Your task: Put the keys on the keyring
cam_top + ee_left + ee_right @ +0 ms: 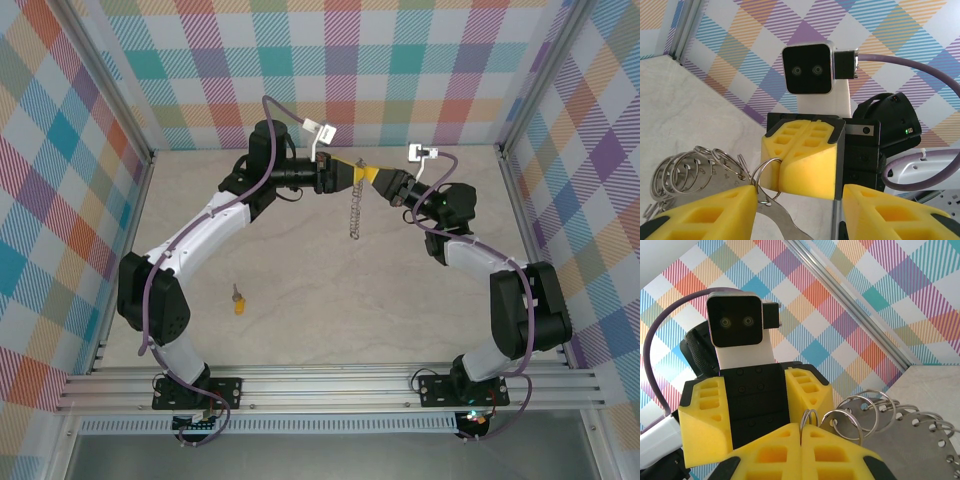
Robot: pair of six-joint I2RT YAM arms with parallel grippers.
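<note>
Key: the key [238,300] lies flat on the table [330,290], well apart from both grippers, on the near-left side (yellow head toward the arm bases, dark blade pointing away).
Key axis: roughly near-to-far, a little tilted.
Nearer arm: the left one, whose forearm passes just beside the key. The right arm is well across the table.
Left gripper: the left gripper [350,172] is raised at the far middle of the table, nose to nose with the other gripper. Its yellow fingers [705,215] stand wide apart. They close on nothing, though a flat metal tongue of the ring set runs close beside the left-hand finger (whether it touches I cannot tell).
Keyring: the keyring [354,212] hangs straight down from where the two grippers meet, clear of the table, its long axis vertical. Close up it is a perforated metal strip carrying a row of split rings [690,167].
Right gripper: the right gripper [801,440] has its fingers pressed together, pinching one small split ring at the top of the set, and so carries the whole keyring.
Coming move (a judgement): the key is not yet fetched. The free left gripper seems about to close on the keyring and take it over from the right one.
</note>
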